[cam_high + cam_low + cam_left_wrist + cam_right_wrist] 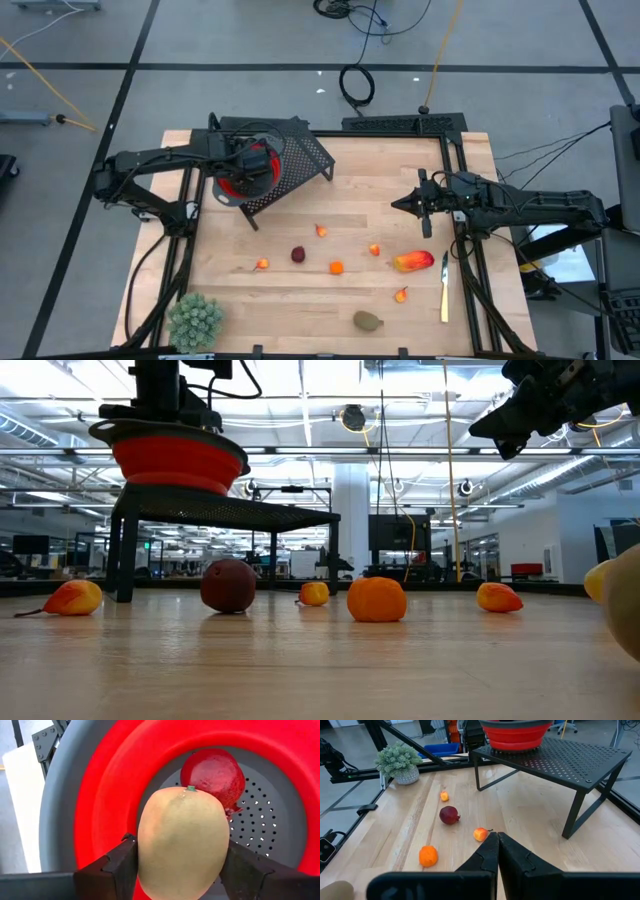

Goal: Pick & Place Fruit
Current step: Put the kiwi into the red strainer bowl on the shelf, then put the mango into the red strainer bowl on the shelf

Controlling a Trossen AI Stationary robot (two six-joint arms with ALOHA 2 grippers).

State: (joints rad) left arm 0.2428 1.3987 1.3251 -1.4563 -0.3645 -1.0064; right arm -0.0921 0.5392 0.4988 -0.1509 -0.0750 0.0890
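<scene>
Your left gripper (177, 870) is clamped on a pale yellow-orange oval fruit (181, 842) over the red bowl (247, 170), table's 11 o'clock; dark red ball (214, 774) inside. Right gripper (497, 851) clenched empty at 3 o'clock.

On your wooden counter (300, 290), a black perforated metal stand (300, 160) sits at the far left corner, carrying a red collapsible bowl with a grey perforated bottom (245, 170). At the near left corner you have a pale green spiky plant in a small pot (195, 320). Along the right edge lies a knife with a yellowish handle.
</scene>
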